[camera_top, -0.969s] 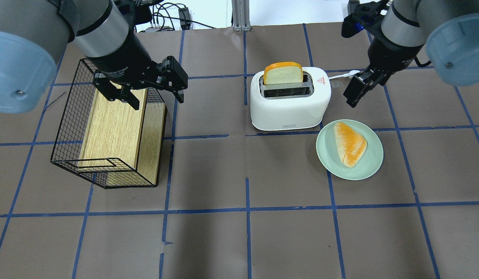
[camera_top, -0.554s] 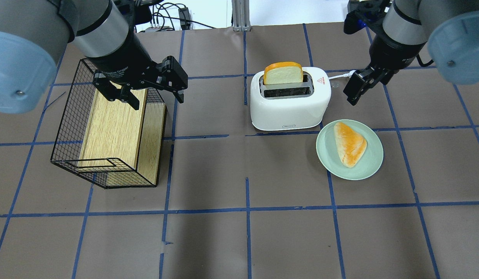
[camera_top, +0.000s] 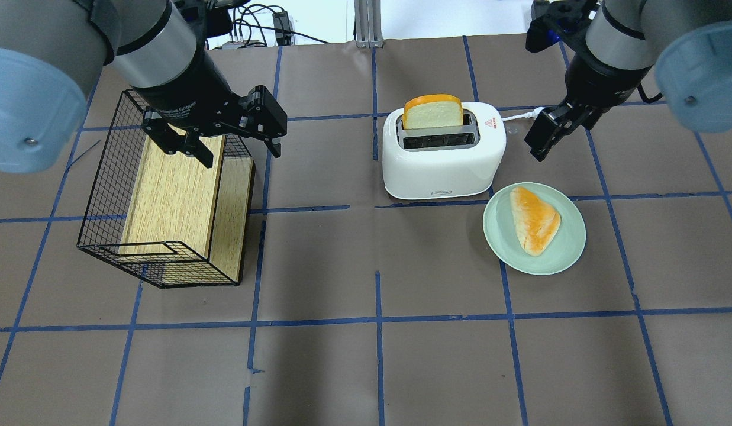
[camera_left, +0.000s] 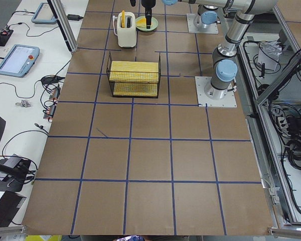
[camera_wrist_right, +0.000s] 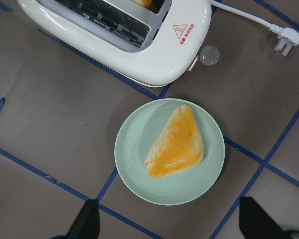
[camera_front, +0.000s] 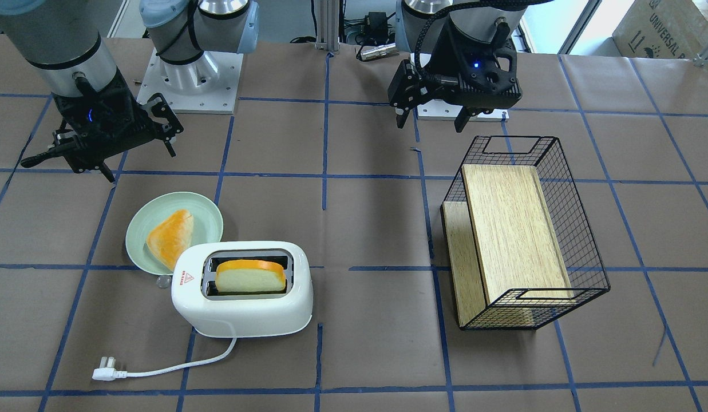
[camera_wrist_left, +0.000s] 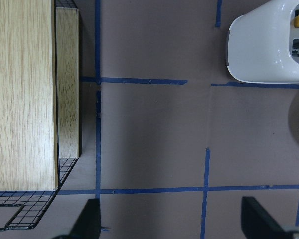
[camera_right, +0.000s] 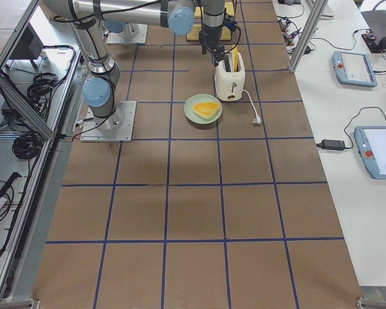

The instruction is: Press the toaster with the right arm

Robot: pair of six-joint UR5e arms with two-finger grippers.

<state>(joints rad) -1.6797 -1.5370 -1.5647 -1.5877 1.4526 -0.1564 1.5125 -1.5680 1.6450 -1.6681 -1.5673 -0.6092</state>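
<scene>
- A table (camera_top: 437, 367) covered in brown paper fills the scene, marked into squares by blue tape lines (camera_top: 379, 319).
- An aluminium post (camera_top: 366, 21) stands at its far edge, with black cables (camera_top: 265, 18) beside it.
- A white bench (camera_left: 35, 35) runs along one long side, carrying handheld screens (camera_left: 17, 59) and loose leads.
- A cardboard box (camera_front: 663, 26) sits beyond one corner.
- Grey floor (camera_left: 271, 150) strewn with coiled leads lies behind metal framing on the other long side.
- The light is even and the shadows are soft.

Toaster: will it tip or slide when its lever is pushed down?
Probably stays put: the toaster sits flat on a wide base, and a press on the end knob goes straight down. Its glossy shell looks slippery, so a sideways shove might skid it on the paper.
</scene>
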